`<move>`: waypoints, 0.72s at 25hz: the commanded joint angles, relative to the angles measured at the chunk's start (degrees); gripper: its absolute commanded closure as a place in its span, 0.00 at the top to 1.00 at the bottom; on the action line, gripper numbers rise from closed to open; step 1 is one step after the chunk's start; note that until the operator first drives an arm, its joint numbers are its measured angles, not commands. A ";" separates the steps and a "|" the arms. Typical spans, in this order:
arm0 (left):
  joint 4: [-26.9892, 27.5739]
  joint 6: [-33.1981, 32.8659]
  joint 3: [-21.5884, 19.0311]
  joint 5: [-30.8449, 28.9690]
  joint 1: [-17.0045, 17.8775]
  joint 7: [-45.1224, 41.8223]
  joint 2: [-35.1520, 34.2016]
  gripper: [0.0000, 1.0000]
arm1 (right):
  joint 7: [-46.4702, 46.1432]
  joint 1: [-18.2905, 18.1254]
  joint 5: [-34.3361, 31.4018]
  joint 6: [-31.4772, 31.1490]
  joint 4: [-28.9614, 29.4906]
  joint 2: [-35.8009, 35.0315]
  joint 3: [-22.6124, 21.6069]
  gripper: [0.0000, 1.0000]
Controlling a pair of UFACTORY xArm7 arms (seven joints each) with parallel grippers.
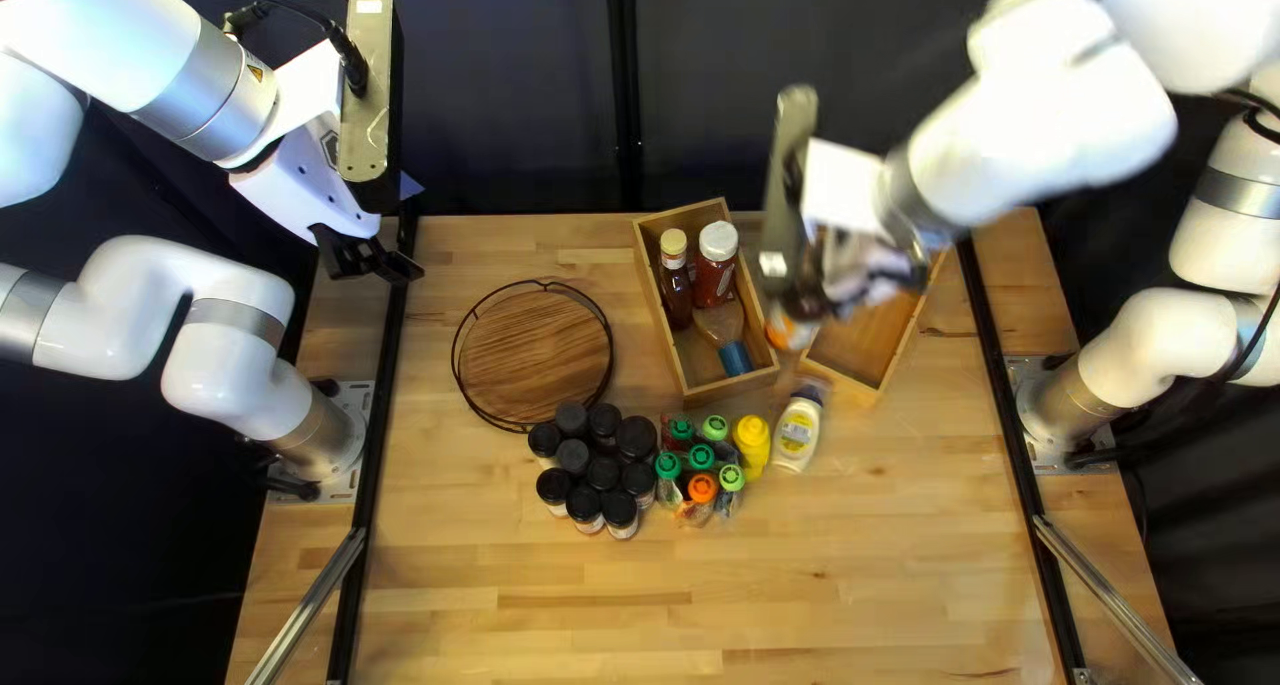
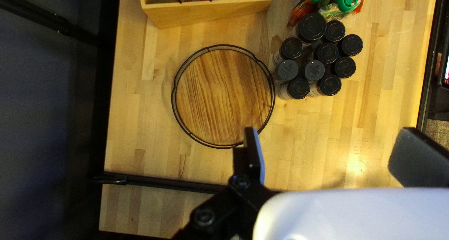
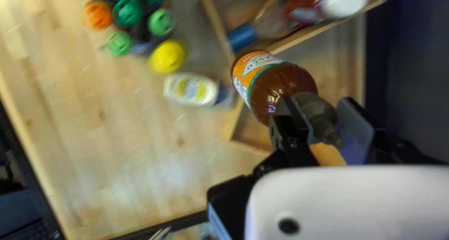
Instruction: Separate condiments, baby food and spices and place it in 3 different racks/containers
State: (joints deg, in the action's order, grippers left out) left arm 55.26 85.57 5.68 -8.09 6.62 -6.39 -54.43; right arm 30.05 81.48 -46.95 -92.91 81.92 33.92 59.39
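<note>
Three condiments (image 1: 716, 261) are boxed, a bottle (image 3: 280, 88) gripped by the right tool (image 3: 317, 102); left tool (image 2: 327, 135) open, spices (image 1: 603, 473), pouches (image 1: 702, 458), yellow bottle (image 1: 752, 442), white bottle (image 1: 798, 432) unsorted.

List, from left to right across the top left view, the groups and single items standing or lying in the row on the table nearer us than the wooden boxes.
Black-capped jars → pouches with green and orange caps → yellow bottle → pale bottle
</note>
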 commanded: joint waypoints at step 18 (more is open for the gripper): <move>0.00 0.00 0.00 0.00 0.00 0.00 0.00 1.00 | -7.04 8.32 -10.54 12.14 3.55 3.85 21.91 0.00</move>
State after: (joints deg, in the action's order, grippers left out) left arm 55.26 85.57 5.68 -8.09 6.62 -6.39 -54.43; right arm 22.44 89.81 -57.14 -81.22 86.35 37.46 80.58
